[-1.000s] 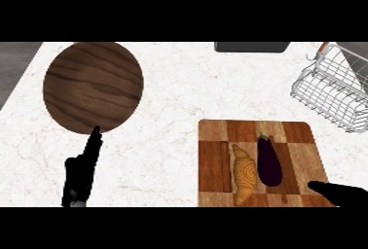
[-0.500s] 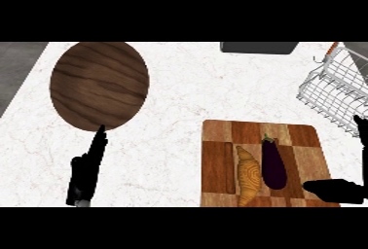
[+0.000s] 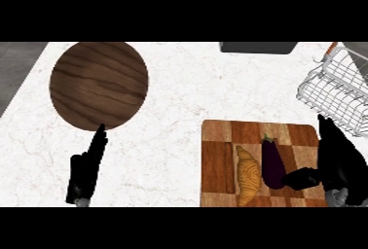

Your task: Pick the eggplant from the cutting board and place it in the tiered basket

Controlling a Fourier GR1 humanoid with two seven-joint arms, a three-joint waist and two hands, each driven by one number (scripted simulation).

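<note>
Seen from above: white marbled surface (image 3: 179,97) with a checkered wooden cutting board (image 3: 215,146) at lower right. On the board, a dark purple eggplant (image 3: 272,165), lying just left of the right robot hand (image 3: 338,160). Long axis running away from the robot, stem end farther off, rounded end nearer. Directly left of the eggplant, close alongside it and possibly touching, a tan croissant (image 3: 248,175) on the same line.

Right robot hand open wide over the board's right edge, fingers (image 3: 327,129) stretched forward, thumb (image 3: 302,179) reaching inward toward the eggplant's near end. Thumb tip very near the eggplant, perhaps touching; hard to tell from this angle. Nothing held yet.

Left robot hand (image 3: 86,170) well apart on the left side, open, fingers straight, resting near a round wooden plate (image 3: 99,85). Clearly the hand farther from the eggplant.

Wire tiered basket (image 3: 338,92) ahead of the right robot hand and slightly right, at the view's edge.

Judged next: closing across the eggplant's narrow width from the right side, keeping clear of the croissant.
</note>
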